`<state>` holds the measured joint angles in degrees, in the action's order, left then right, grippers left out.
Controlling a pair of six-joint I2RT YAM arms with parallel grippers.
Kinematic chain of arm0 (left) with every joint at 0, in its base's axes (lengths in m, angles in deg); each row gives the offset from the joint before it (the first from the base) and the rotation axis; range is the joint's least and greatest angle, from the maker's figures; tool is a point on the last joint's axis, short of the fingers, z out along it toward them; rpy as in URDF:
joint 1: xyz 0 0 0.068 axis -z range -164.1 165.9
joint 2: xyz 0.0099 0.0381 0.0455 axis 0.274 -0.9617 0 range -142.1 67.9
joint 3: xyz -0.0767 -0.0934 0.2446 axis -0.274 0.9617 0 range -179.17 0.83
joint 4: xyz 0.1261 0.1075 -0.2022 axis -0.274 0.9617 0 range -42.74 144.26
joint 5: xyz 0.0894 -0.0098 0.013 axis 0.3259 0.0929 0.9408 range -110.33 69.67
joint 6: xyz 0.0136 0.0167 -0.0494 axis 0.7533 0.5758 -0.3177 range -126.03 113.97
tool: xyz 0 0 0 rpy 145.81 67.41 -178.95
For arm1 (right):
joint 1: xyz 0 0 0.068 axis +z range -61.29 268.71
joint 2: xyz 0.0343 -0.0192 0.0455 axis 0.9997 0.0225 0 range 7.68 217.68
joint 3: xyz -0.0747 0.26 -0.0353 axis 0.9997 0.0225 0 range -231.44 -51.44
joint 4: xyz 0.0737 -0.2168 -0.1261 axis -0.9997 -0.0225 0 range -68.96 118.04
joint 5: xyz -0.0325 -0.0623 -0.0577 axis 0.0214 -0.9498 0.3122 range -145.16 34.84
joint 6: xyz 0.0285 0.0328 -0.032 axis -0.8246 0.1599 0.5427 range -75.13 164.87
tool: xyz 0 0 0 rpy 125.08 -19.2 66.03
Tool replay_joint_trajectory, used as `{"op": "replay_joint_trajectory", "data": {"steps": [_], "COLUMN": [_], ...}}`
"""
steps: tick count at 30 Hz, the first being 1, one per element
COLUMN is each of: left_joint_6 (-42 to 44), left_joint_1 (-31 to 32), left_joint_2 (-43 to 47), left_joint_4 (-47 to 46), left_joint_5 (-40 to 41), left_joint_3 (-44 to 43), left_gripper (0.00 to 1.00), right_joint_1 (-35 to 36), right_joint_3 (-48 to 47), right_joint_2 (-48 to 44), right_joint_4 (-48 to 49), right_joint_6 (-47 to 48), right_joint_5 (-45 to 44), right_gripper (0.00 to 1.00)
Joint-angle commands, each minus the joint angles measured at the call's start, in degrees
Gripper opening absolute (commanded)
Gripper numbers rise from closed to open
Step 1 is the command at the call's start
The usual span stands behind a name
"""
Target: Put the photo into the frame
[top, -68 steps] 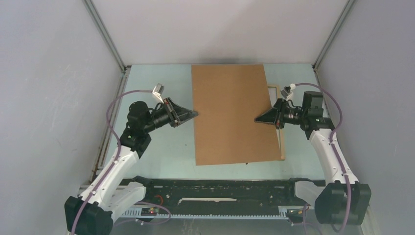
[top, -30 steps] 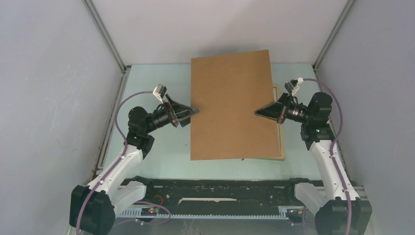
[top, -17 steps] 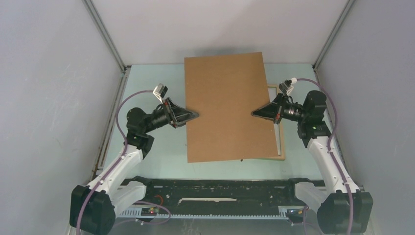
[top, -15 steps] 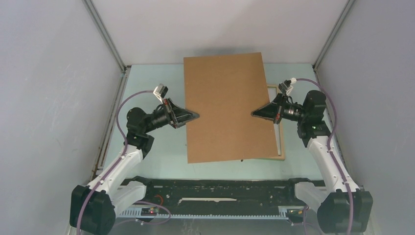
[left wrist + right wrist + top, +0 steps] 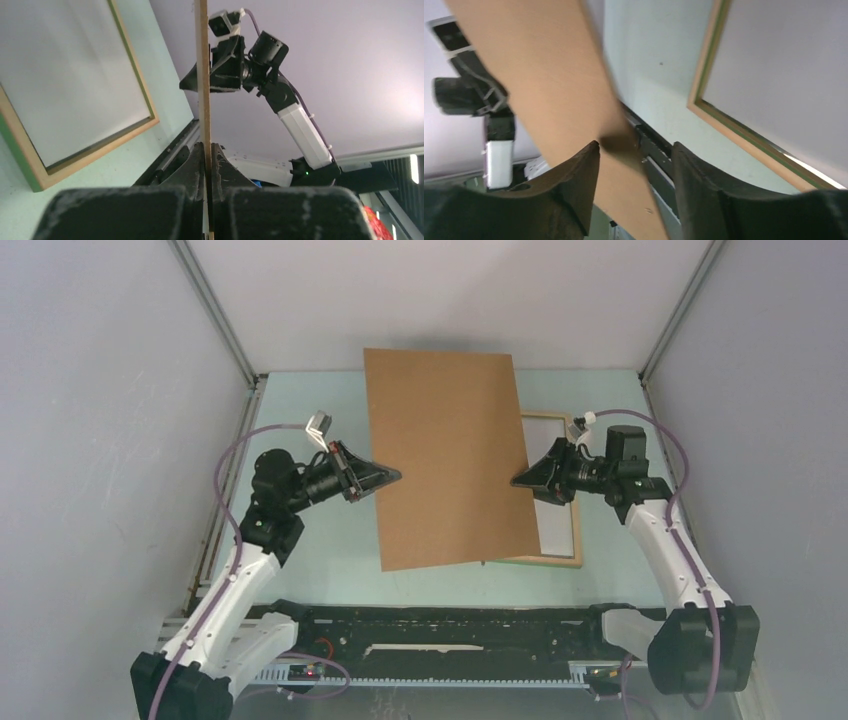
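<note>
Two grippers flank the photo (image 5: 450,460), which is raised off the table (image 5: 330,540) and tilted, with its brown back toward the overhead camera.

Left gripper (image 5: 393,476): clamped on the photo's left edge. The left wrist view shows the board pinched edge-on between both fingers.

Right gripper (image 5: 517,481): fingers spread. The photo's right edge sits in the gap, not pinched.

The left arm alone appears to carry the sheet.

The frame (image 5: 577,535) lies flat on the table, light wood face up. It is partly under the photo's right edge and beneath the right gripper.

Step in hand, by judgement: letting go of the photo with the right gripper while the left holds it. The next move calls for shifting the sheet rightward, squaring its edges with the opening, then lowering it flat.
</note>
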<state>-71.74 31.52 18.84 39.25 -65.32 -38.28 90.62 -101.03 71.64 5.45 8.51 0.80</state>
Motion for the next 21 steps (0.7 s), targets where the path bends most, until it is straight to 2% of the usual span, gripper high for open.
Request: {"op": "replay_joint_trajectory", "data": {"steps": [1, 5, 9, 11, 14, 18, 21], "left_joint_6": [4.9, 6.6, 15.7, 17.1, 17.0, 16.0, 15.8], "left_joint_1": [0.0, 2.1, 3.5, 3.6, 3.6, 3.7, 3.7], "left_joint_2": [-1.5, -4.7, -7.0, -7.3, -8.0, -8.3, -8.2], "left_joint_4": [3.3, 6.8, 23.0, 26.7, 28.9, 30.3, 32.6], "left_joint_5": [3.5, 6.0, 12.4, 15.1, 16.2, 17.2, 18.8], "left_joint_3": [-5.1, -8.6, -17.1, -19.1, -20.2, -21.4, -22.7], "left_gripper": [0.0, 0.0, 0.0, 0.0, 0.0, 0.0, 0.0], "right_joint_1": [0.5, 1.2, 3.2, 4.5, 7.4, 19.8, 34.0], "right_joint_3": [-2.5, -2.5, -6.3, -8.8, -12.0, -15.5, -16.0], "right_joint_2": [1.9, 4.2, 2.9, 1.9, 0.3, -1.8, -4.5], "right_joint_4": [-7.7, -8.5, -18.4, -21.7, -24.5, -23.8, -20.2], "right_joint_6": [8.1, 8.8, 13.7, 15.0, 16.1, 18.4, 19.0], "right_joint_5": [-8.0, -10.9, -30.7, -38.9, -46.2, -50.5, -56.7], "right_gripper": [0.65, 0.67, 0.69, 0.72, 0.77, 0.79, 0.8]}}
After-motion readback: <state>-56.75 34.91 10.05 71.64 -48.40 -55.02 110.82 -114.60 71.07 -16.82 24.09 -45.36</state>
